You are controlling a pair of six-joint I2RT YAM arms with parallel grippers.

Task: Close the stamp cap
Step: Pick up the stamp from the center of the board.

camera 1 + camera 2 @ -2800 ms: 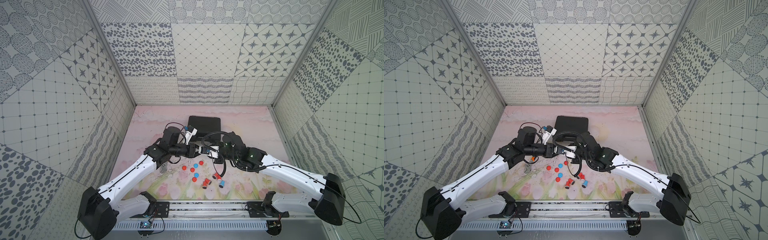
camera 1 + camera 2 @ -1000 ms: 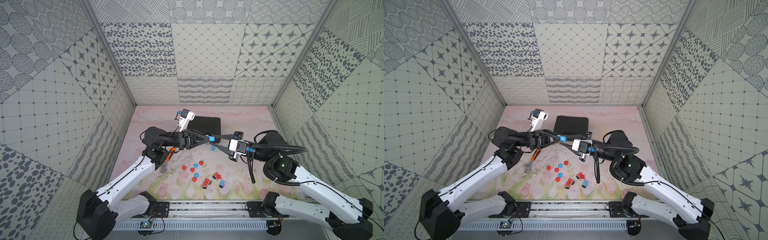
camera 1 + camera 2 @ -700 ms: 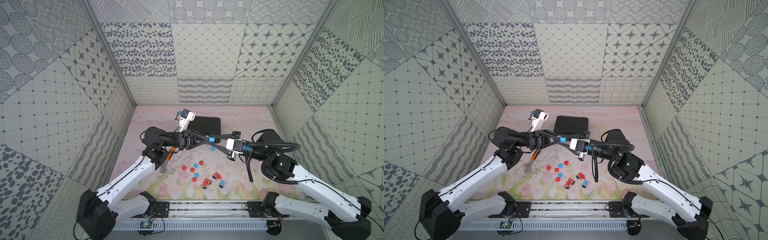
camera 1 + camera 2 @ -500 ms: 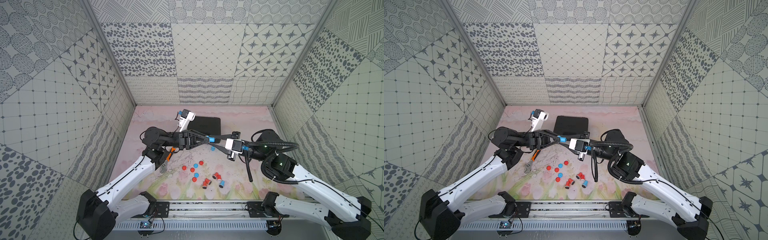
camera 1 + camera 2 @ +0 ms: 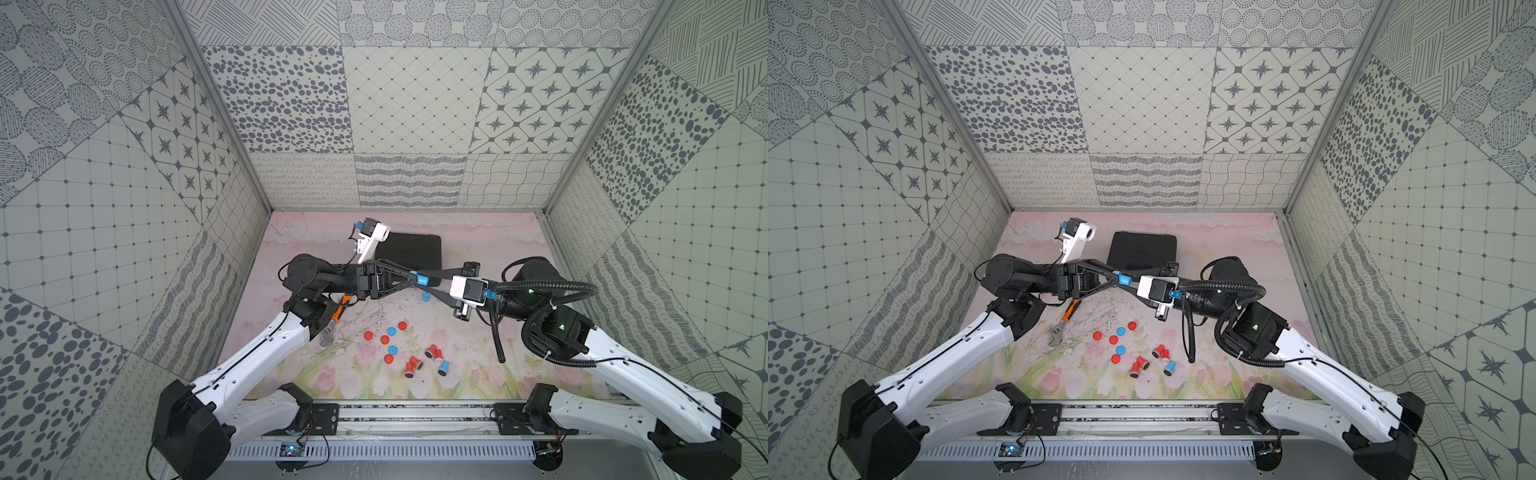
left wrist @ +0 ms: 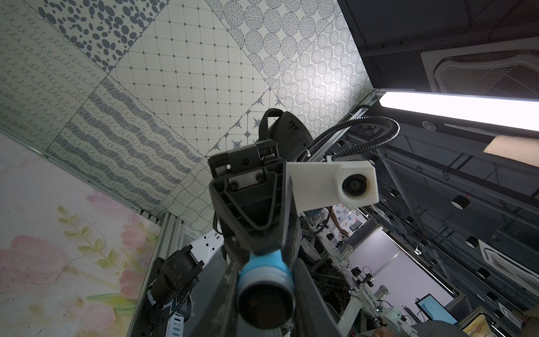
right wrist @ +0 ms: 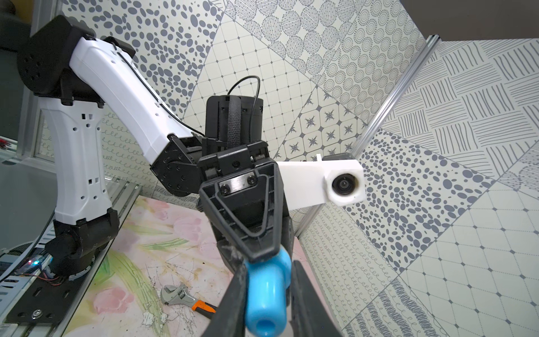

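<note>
So, the blue stamp (image 6: 265, 280) is up in the air over the middle of the table. It's pinched tight between the fingers of the left gripper (image 5: 414, 277), with its dark round end facing back toward that arm's wrist. At its front is its own blue handle (image 7: 267, 294). The right gripper (image 5: 433, 277) has that between its own part-open fingers, rounded end pointing back at the right wrist. The two grippers meet nose to nose. In both top views only a small blue bit shows between the tips.

Just behind the meeting point a black case (image 5: 409, 251) lies flat on the flowery mat (image 5: 478, 365). Down on the mat below the grippers there's a lone blue piece (image 5: 426, 296), and nearer the front a scatter of red and blue pieces (image 5: 411, 365). Off to the left of those lies a wrench (image 5: 1064, 322) with an orange handle, just beside the left arm.
</note>
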